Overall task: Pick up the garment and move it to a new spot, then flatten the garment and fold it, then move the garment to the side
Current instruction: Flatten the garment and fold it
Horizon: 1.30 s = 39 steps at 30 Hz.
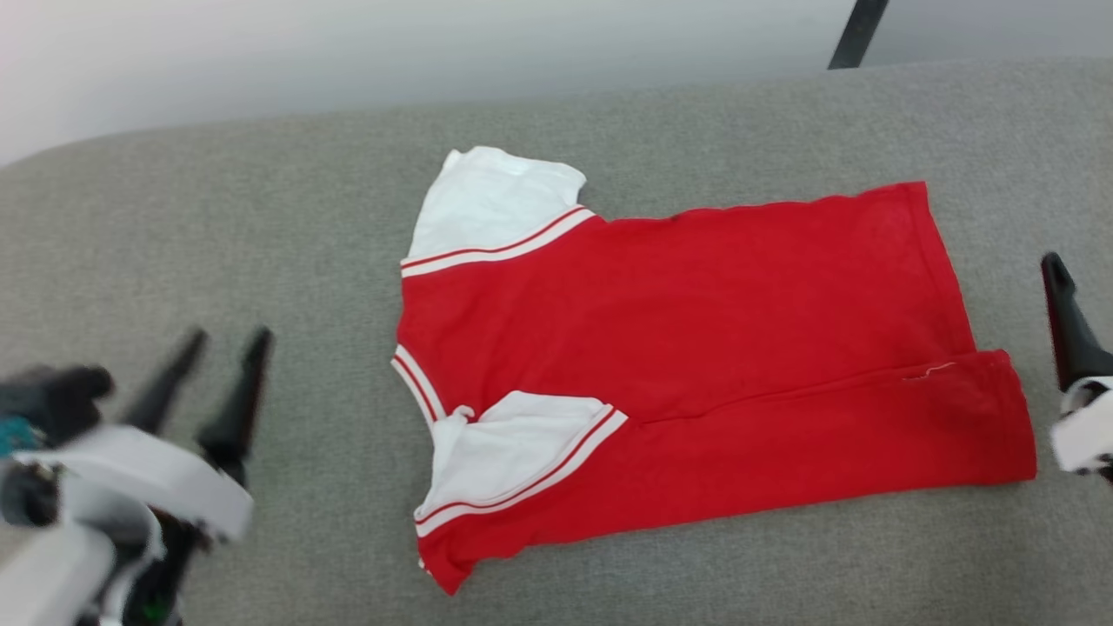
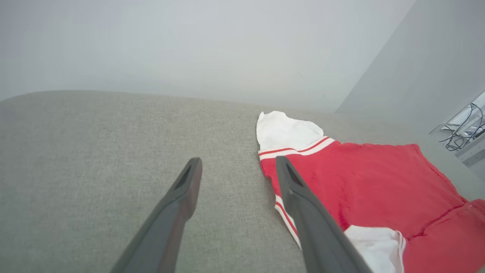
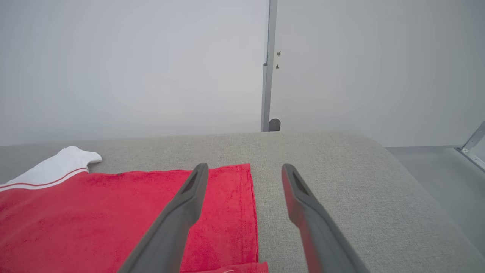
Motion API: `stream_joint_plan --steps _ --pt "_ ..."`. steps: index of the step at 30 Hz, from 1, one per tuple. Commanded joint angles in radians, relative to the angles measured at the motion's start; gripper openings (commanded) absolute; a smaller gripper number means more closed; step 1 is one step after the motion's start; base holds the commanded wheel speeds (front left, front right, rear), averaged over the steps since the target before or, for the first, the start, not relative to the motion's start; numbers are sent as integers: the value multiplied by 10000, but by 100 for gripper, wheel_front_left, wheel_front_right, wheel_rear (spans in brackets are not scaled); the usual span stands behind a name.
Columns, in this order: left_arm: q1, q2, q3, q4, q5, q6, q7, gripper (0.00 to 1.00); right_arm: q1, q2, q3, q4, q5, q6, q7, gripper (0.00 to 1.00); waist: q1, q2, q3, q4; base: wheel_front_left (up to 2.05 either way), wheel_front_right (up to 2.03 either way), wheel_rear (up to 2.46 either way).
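The garment (image 1: 678, 348) lies spread on the grey padded surface (image 1: 261, 217), collar to the left and hem to the right. It is red with white sleeves, and its near long edge is folded over onto the body. My left gripper (image 1: 228, 337) hovers open to the left of the collar, holding nothing. In the left wrist view the garment (image 2: 371, 182) lies behind the right finger of that gripper (image 2: 238, 161). One finger (image 1: 1065, 313) of my right gripper shows just right of the hem. The right gripper (image 3: 245, 167) is open and empty above the hem edge of the garment (image 3: 113, 212).
A dark pole (image 1: 856, 35) rises behind the surface's far edge. A grey metal post (image 3: 268, 64) stands against the pale wall. Loose cables (image 2: 460, 129) lie on a ledge beyond the surface's right end, where the cushion rounds off (image 3: 416, 182).
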Motion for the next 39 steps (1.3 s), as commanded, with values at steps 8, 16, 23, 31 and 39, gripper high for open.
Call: stream_joint_plan --steps 8,16,23,31,39 --pt "-2337 -129 677 1193 1832 -264 -910 100 -555 1339 659 272 -1568 -16 -2886 100 0 -1 712 -756 0 0 0" --pt "-5897 -438 127 3549 2400 -1737 225 100 -923 2028 1485 949 -1915 -16 -4099 100 0 -1 1820 -1571 0 0 0" --pt "-8542 -816 -985 6443 3011 -2805 1921 100 -1462 2156 2181 1414 -1957 -16 -4423 100 0 -1 2541 -2290 0 0 0" --pt "-9816 -973 -2726 7630 1401 -2964 6244 100 -1674 2006 2640 1625 -1755 -16 -4401 100 0 -1 2672 -2695 0 0 0" --pt "-10316 -617 -3537 7812 279 -2970 8508 100 -1622 2001 2975 1592 -1523 -16 -4395 100 0 -1 2849 -2940 0 0 0"
